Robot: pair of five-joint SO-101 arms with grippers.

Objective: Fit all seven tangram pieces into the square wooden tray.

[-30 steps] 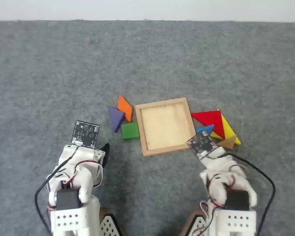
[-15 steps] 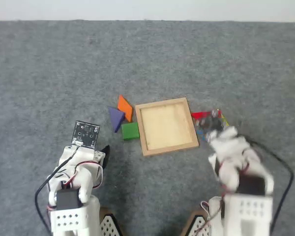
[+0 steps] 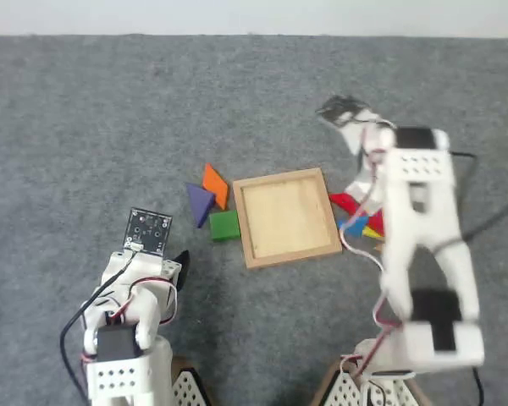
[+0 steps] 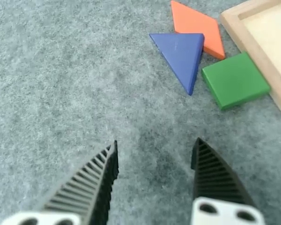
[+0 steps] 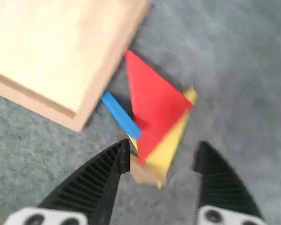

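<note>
The square wooden tray [image 3: 286, 216] lies empty at mid-table. To its left sit an orange parallelogram [image 3: 214, 185], a purple-blue triangle [image 3: 199, 201] and a green square [image 3: 224, 225]. My left gripper [image 4: 154, 159] stands open over bare carpet, short of the triangle [image 4: 180, 54] and the green square [image 4: 234, 79]. At the tray's right side a red triangle [image 5: 154, 105] lies on a yellow one [image 5: 171, 140], with a blue piece [image 5: 119, 115] and a brown piece [image 5: 145, 174] beside them. My right gripper [image 5: 161, 164] hangs open above this pile, holding nothing.
Grey carpet covers the whole table. My right arm [image 3: 415, 194] stretches far forward and covers part of the pile of pieces in the high view. The left arm [image 3: 140, 288] stays low near the front edge. A pale wall strip [image 3: 254, 17] runs along the back.
My right arm has lifted from the tray's near right corner and stretched forward, so it now stands over the pile of pieces. The left arm has not moved.
</note>
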